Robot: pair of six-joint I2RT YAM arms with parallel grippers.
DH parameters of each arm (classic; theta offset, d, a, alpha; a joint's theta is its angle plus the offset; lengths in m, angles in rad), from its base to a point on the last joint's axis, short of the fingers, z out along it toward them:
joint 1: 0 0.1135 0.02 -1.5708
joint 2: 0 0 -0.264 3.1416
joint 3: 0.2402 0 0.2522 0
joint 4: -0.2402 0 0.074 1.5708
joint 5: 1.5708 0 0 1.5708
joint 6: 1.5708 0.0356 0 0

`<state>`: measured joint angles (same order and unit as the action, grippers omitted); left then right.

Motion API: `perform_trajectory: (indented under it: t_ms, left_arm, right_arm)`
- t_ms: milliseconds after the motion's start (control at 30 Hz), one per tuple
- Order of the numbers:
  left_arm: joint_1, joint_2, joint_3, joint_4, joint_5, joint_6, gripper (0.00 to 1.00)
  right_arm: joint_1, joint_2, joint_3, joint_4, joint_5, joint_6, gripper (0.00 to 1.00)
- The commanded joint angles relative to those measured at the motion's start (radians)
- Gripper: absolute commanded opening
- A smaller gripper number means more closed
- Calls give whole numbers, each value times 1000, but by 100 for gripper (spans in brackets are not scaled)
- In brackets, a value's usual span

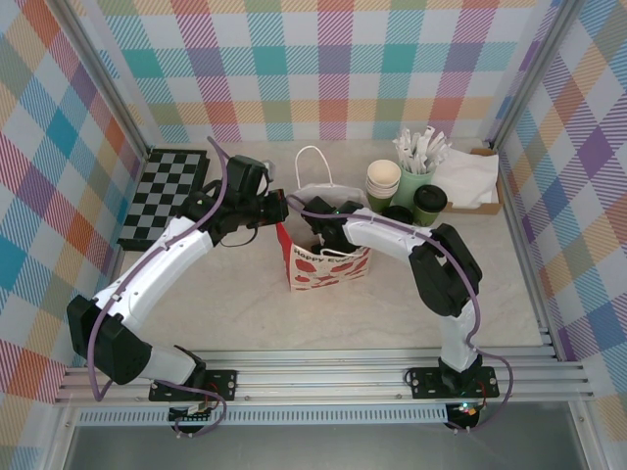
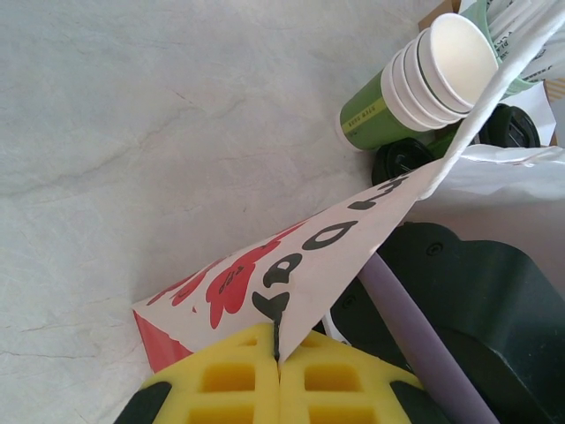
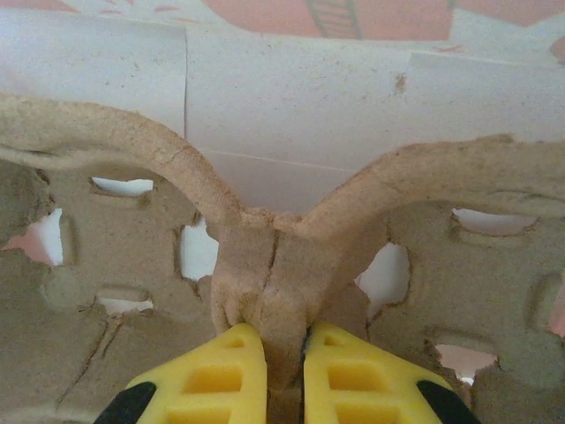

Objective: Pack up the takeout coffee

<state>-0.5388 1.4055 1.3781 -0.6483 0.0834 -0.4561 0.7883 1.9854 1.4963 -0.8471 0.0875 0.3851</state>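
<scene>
Left arm reaches to the paper bag (image 2: 300, 256) left rim, left gripper (image 2: 279, 344) pinched on its edge. Right arm bends down into the bag. Right wrist view shows right gripper (image 3: 282, 340) clamped on pulp carrier (image 3: 265, 265) ridge. takeout coffee (image 1: 429, 204) stands right of the bag.
</scene>
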Motion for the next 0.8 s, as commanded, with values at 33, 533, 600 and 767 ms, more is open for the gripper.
perform_trajectory:
  t_ms: [33,533,600,767]
  left_arm:
    - [0,-19,-16,8,13,3,0]
    - [0,-20,-13,4,5,7,0]
    - [0,-18,-14,12,8,5,0]
    - [0,-17,-9,16,9,5,0]
  right_arm:
    - [16,26,19,11,38,5,0]
    - [22,12,29,-147,-109,3,1]
    - [22,14,43,-163,-120,9,2]
    - [23,35,101,-233,-140,12,5]
